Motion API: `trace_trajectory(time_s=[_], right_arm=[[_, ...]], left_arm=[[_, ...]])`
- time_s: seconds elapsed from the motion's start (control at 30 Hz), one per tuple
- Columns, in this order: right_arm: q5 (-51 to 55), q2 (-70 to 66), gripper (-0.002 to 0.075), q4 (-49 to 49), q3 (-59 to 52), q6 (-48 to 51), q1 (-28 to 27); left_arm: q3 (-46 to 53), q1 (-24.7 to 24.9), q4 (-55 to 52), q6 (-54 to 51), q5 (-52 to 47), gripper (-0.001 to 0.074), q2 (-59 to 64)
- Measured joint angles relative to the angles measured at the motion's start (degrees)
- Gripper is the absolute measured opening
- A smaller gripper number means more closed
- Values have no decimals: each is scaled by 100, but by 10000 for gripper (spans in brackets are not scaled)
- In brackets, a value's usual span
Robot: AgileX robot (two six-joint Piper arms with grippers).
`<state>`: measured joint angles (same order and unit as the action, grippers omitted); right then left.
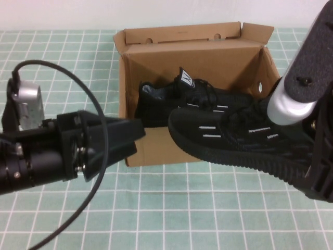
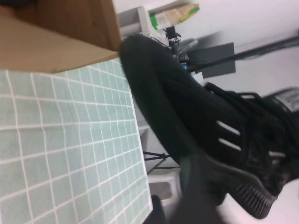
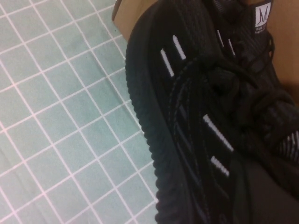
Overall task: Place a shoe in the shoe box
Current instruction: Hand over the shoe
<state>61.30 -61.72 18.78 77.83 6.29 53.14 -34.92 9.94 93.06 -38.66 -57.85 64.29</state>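
Checked cloth [image 1: 171,208]; right gripper [image 1: 317,172] apparently grips shoe [image 1: 229,133].

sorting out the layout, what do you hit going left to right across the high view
left gripper → brown corrugated cardboard shoe box → black knit-mesh sneaker lying in the box → black knit-mesh sneaker held above the front wall → right gripper

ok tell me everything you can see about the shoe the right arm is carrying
The shoe is a black knit-mesh lace-up sneaker with short white dashes on its side, black laces and a ribbed black sole edge. It hangs tilted above the front wall of the shoe box, toe toward the robot's left, its heel end at the right claw. An identical sneaker already lies inside. The left claw waits beside the box, not touching it.
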Motion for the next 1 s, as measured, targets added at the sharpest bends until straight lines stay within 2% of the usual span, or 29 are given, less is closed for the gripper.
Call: trace_trajectory(time_s=[0.07, 0.1, 0.17, 0.23, 0.4, 0.8, 1.0], right_arm=[[-43, 0, 0, -11, 0, 28, 0], [-71, 0, 0, -28, 0, 43, 0], [-211, 0, 0, -68, 0, 55, 0], [-323, 0, 0, -81, 0, 98, 0], [-463, 0, 0, -319, 0, 341, 0], [-591, -150, 0, -899, 0, 363, 0], [-591, -162, 0, -1262, 0, 716, 0]], left_arm=[[0, 0, 83, 160, -12, 533, 143], [0, 0, 140, 205, -42, 577, 208], [-9, 0, 226, 247, -145, 638, 386], [-20, 0, 250, 256, -213, 662, 549], [-29, 15, 282, 256, -262, 667, 902], [-557, 565, 309, -76, -228, 668, 1365], [-790, 752, 309, -241, -78, 667, 1522]])
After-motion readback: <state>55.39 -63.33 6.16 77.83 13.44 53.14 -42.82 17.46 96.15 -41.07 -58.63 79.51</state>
